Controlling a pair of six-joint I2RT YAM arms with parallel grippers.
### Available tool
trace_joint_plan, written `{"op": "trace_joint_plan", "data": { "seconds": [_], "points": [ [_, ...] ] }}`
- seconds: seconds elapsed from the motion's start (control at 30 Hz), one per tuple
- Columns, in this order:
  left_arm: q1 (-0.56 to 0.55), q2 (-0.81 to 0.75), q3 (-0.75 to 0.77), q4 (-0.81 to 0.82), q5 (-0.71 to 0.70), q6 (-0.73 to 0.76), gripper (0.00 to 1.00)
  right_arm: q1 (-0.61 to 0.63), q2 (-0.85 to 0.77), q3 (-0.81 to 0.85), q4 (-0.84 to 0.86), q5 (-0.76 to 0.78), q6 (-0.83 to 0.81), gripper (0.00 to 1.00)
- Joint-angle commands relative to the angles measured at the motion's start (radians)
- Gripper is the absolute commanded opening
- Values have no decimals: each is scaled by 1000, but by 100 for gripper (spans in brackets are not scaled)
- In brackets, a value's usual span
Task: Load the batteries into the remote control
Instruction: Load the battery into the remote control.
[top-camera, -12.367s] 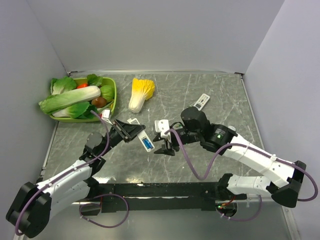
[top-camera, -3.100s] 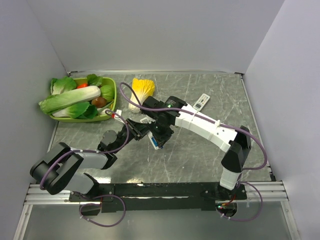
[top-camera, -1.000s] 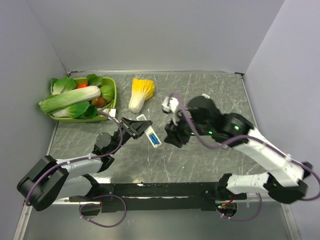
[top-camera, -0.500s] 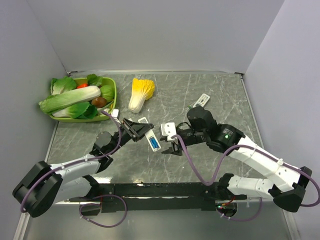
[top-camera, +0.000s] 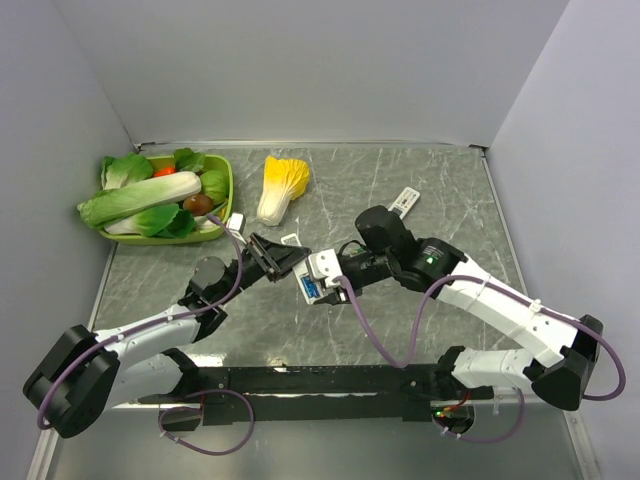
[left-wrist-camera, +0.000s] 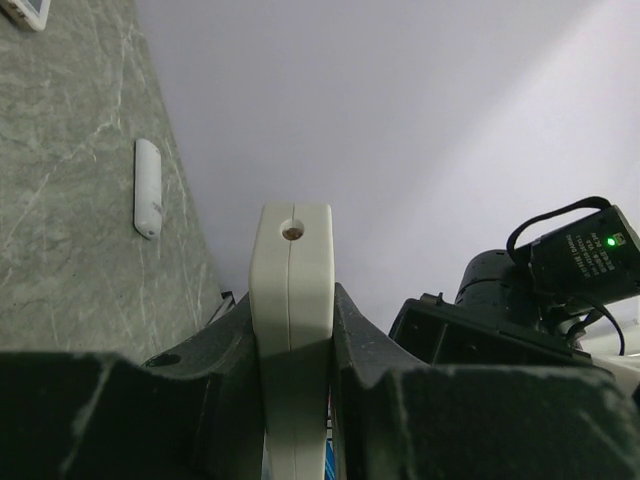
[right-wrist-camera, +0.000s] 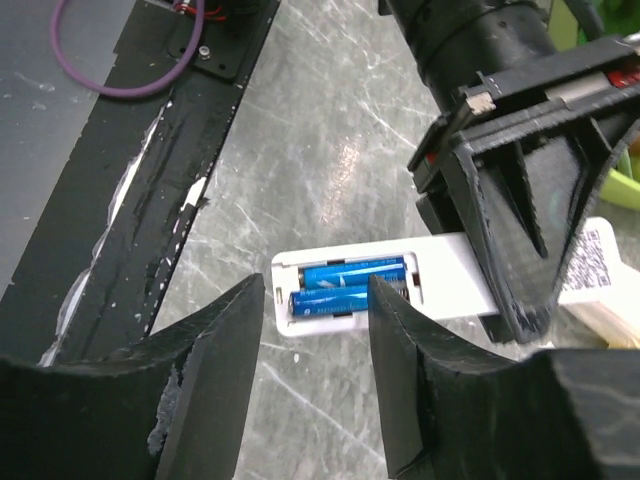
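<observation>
The marbled grey-green table (top-camera: 290, 335) is enclosed by plain pale walls (top-camera: 300, 70) on three sides, with a black rail (top-camera: 320, 380) along the lower edge of the top view. At upper left stands a green tray (top-camera: 228, 185) of vegetables (top-camera: 140, 200). To its right lies a yellow cabbage (top-camera: 280, 185), and right of centre a second remote (top-camera: 403, 203) lies flat, well apart from both grippers. At mid-frame the left gripper (top-camera: 278, 258) is clamped on the remote control (right-wrist-camera: 450, 285). Its wrist view shows the casing edge-on, with a finger pressed against each side. Two blue batteries (right-wrist-camera: 345, 285) lie side by side in the open compartment at the remote's free end. The right gripper (right-wrist-camera: 318, 300) is about half open and holds nothing, its fingertips either side of that compartment. Contact with the casing cannot be determined. In the top view the right wrist's white block covers only part of the compartment, leaving a clear patch of blue. A white item at the upper left corner of the left wrist view is cut off and cannot be identified.
</observation>
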Motion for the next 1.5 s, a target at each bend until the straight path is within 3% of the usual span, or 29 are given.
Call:
{"op": "trace_joint_plan", "data": {
  "seconds": [0.0,0.77,1.1,1.47],
  "points": [
    [2,-22,56,18,30,27,1,-12,8,48,-5,-73,-57,51],
    [14,28,86,117,107,17,1,-61,71,5,13,-108,-63,40],
    [27,4,80,148,114,-17,1,-57,90,-53,18,-23,-73,33],
    [36,24,86,268,180,-84,1,-71,96,-194,173,102,-38,31]
  ]
}}
